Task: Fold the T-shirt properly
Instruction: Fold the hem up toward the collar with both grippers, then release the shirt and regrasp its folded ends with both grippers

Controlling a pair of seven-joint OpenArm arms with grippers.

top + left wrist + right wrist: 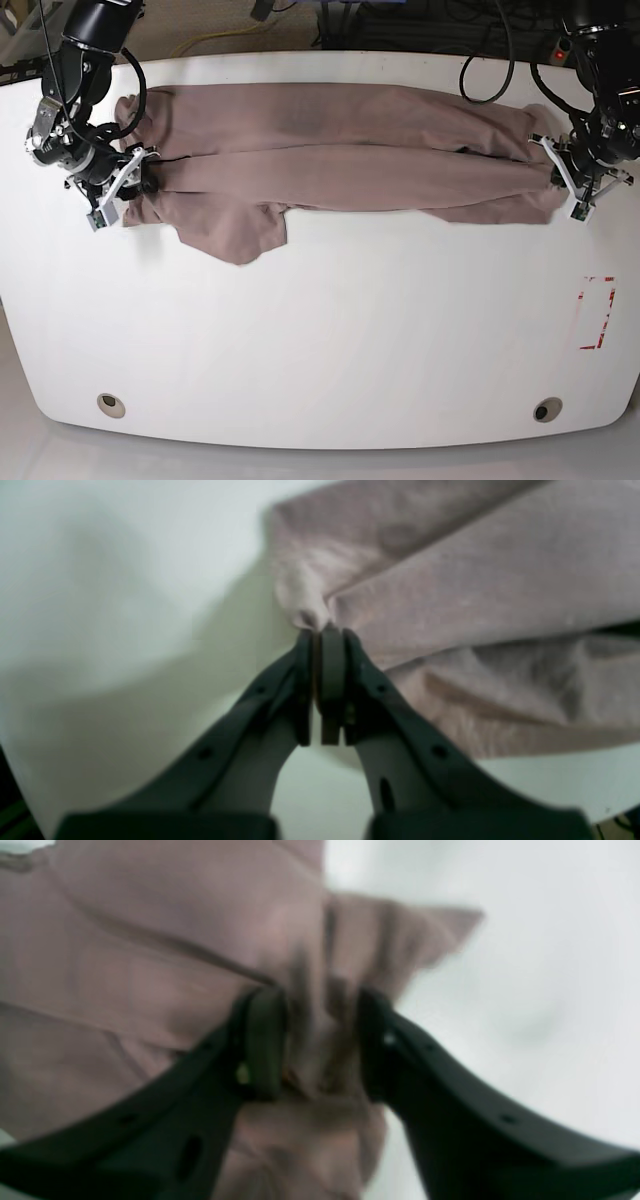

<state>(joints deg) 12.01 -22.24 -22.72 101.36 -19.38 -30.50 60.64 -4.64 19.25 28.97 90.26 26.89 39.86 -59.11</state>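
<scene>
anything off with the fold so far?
Yes. The T-shirt is folded into a long band across the table, but one sleeve sticks out below the fold line near the right claw, loose and crumpled instead of tucked in.

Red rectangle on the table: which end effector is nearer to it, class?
Left. The left end effector, pinching the T-shirt, sits on the red rectangle's side of the table; the right end effector is at the shirt's opposite end.
</scene>
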